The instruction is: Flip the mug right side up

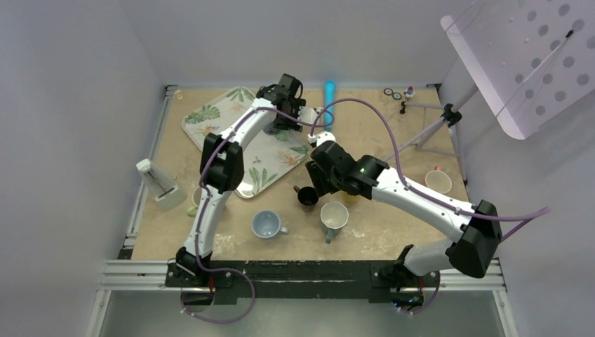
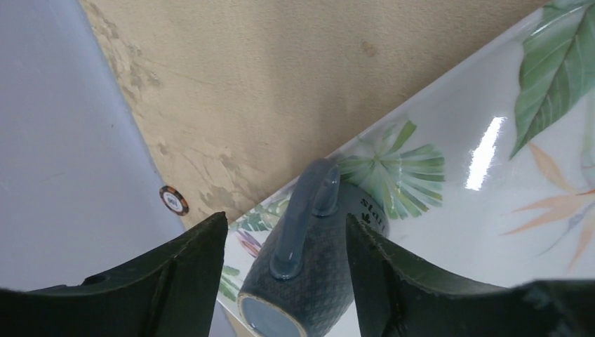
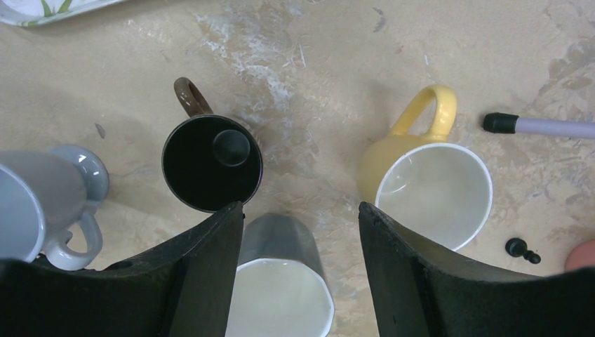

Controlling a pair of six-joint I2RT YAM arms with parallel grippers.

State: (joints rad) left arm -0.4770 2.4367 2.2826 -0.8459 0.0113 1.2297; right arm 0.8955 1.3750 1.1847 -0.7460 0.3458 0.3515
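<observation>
Mugs stand upright on the near part of the table: a pale blue mug, a grey mug, a black mug and a yellow mug. The right gripper hangs over the grey mug, fingers spread wide, holding nothing. Farther back, on the leaf-print tray, the dark blue textured mug lies on its side, handle upward, between the left gripper's wide-spread fingers; whether they touch it I cannot tell.

No legible text (mug lettering blurred)
</observation>
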